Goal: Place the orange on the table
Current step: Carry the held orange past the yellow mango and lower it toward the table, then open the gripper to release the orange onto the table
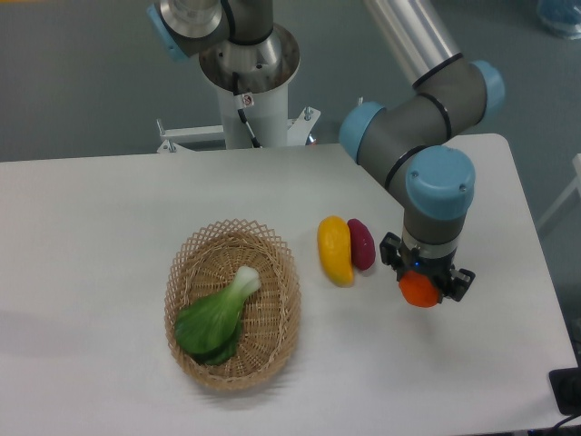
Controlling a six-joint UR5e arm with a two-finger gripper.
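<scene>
Right now the robot arm point(427, 118) is reaching down over the right side of the white desk point(91, 227), and its claw point(421, 289) is pointing straight down. The claw is squeezing the orange point(418, 291) between its two fingers, so it is closed on the fruit and holding it from the sides. The orange is small, round and bright, and it is peeking out under the black claw. I cannot tell if the orange is touching the desk or hanging above it. To the left of the claw, near it but apart from it, a long yellow fruit point(334, 249) is lying on the desk. A purple fruit point(361, 243) is lying right beside the yellow one, and they are touching. Further left a woven basket point(232, 302) is sitting on the desk. Inside the basket a leafy green vegetable point(218, 318) with a pale stem is lying, with its stem pointing up and to the right. The basket is well apart from the claw.
</scene>
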